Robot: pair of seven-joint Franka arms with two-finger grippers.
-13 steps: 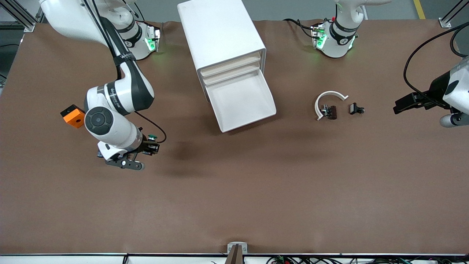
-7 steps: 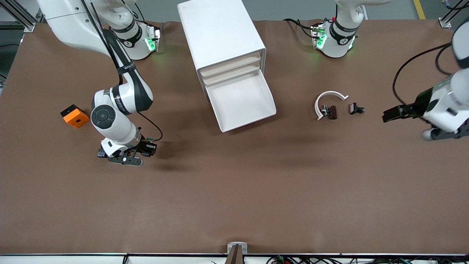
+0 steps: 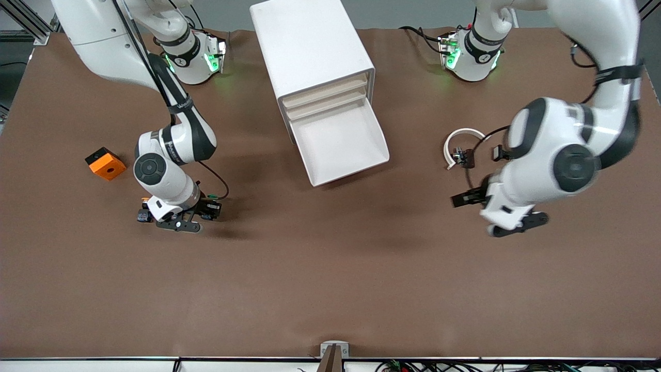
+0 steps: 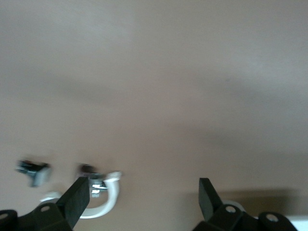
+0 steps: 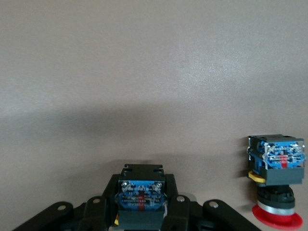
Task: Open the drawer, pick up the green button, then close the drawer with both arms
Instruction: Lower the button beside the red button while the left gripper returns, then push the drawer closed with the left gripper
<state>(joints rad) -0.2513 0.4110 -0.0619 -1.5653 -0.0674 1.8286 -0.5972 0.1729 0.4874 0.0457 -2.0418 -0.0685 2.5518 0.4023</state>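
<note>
The cabinet (image 3: 310, 46) stands at the table's back middle with its lowest drawer (image 3: 356, 161) pulled out; the tray looks empty. My right gripper (image 3: 178, 219) is low at the table toward the right arm's end, shut on the button (image 5: 142, 202). The button's blue-black body shows between the fingers (image 5: 180, 216); its cap is hidden there, and a green bit (image 3: 210, 197) shows in the front view. My left gripper (image 3: 465, 198) is open and empty (image 4: 144, 197), over the table just nearer the camera than a white curved piece (image 3: 462, 135).
A red-capped button (image 5: 276, 192) stands on the table close beside my right gripper. An orange block (image 3: 105, 163) lies toward the right arm's end. Two small dark parts (image 3: 467, 157) (image 3: 498, 152) lie by the white curved piece (image 4: 108, 199).
My left arm has swung in from the table's end to near the white curved piece. My right gripper has sunk a little lower with the button.
</note>
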